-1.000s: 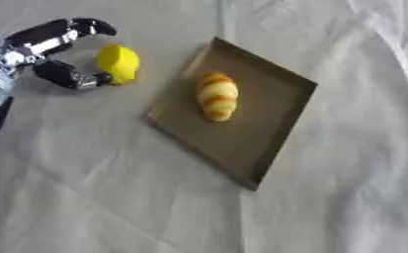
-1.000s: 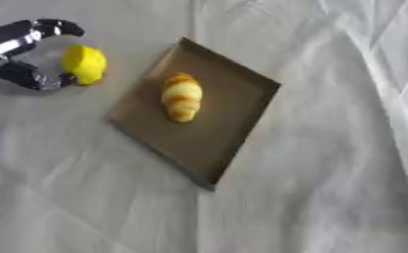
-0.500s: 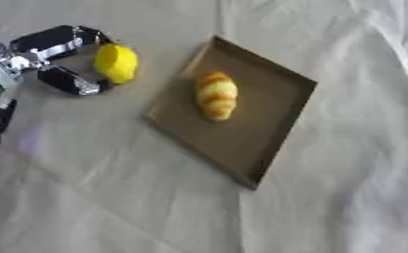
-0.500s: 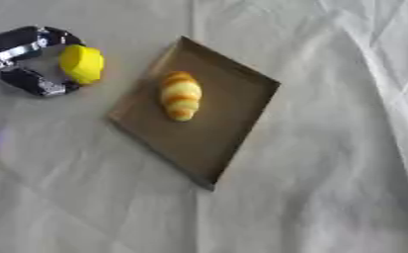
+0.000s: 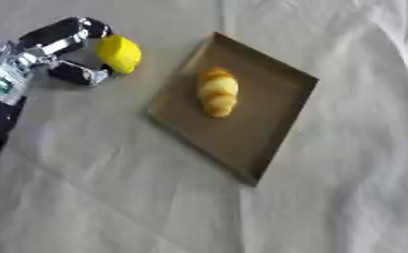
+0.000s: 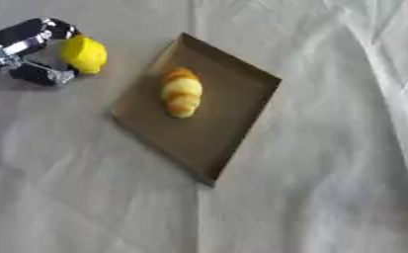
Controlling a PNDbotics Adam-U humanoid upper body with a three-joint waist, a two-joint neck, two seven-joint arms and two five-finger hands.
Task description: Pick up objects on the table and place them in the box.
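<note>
Judging by how things lie, the job looks about half done: a croissant-shaped pastry, banded golden and pale, already lies in the box, toward its far left part, while the lemon is still outside it. The box is a shallow, flat brown tray of cardboard, set cornerwise on the white cloth, its low rim showing along the near right edge. The lemon is bright yellow, smooth and oval, and sits at the far left of the scene, near the box's far corner but apart from it. The left hand has its fingers curled over the lemon from the far side and its thumb closing from the near side, so the fruit is pinched between them; whether it is lifted off the cloth or resting on it I cannot tell. The right hand shows in neither view. What remains, as far as can be judged, is to carry the lemon rightward and set it down in the bare part of the box beside the pastry.
</note>
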